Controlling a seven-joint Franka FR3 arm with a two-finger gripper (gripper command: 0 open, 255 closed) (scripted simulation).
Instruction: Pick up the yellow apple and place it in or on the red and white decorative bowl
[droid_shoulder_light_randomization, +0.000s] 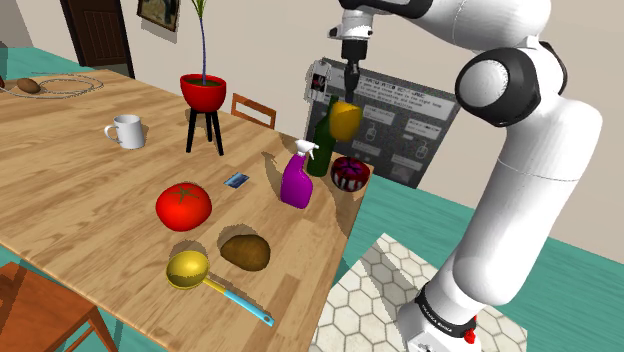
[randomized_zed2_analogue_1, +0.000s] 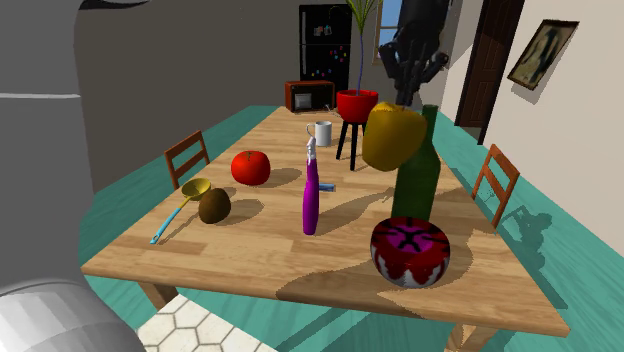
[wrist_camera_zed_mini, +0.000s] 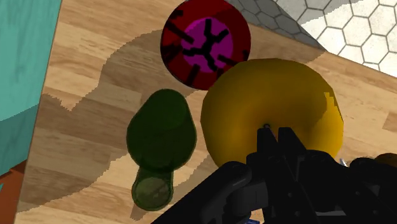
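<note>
The yellow apple (droid_shoulder_light_randomization: 346, 119) hangs in the air above the wooden table (droid_shoulder_light_randomization: 90, 190), with my black gripper (droid_shoulder_light_randomization: 352, 95) shut on its top. The red and white bowl (droid_shoulder_light_randomization: 350, 174), dark red and magenta inside, stands on the table near the edge, just below and slightly off to one side of the apple. In the second exterior view the apple (randomized_zed2_analogue_1: 393, 136) is well above the bowl (randomized_zed2_analogue_1: 409, 250). The wrist view has the apple (wrist_camera_zed_mini: 273, 114) against my gripper (wrist_camera_zed_mini: 277, 137), with the bowl (wrist_camera_zed_mini: 205, 41) beyond it.
A tall green bottle (droid_shoulder_light_randomization: 320, 140) stands right beside the apple and bowl. A purple spray bottle (droid_shoulder_light_randomization: 297, 180) is close by. Farther off lie a tomato (droid_shoulder_light_randomization: 184, 205), a brown potato (droid_shoulder_light_randomization: 245, 250), a yellow ladle (droid_shoulder_light_randomization: 190, 270), a white mug (droid_shoulder_light_randomization: 126, 131) and a potted plant on a stool (droid_shoulder_light_randomization: 204, 95).
</note>
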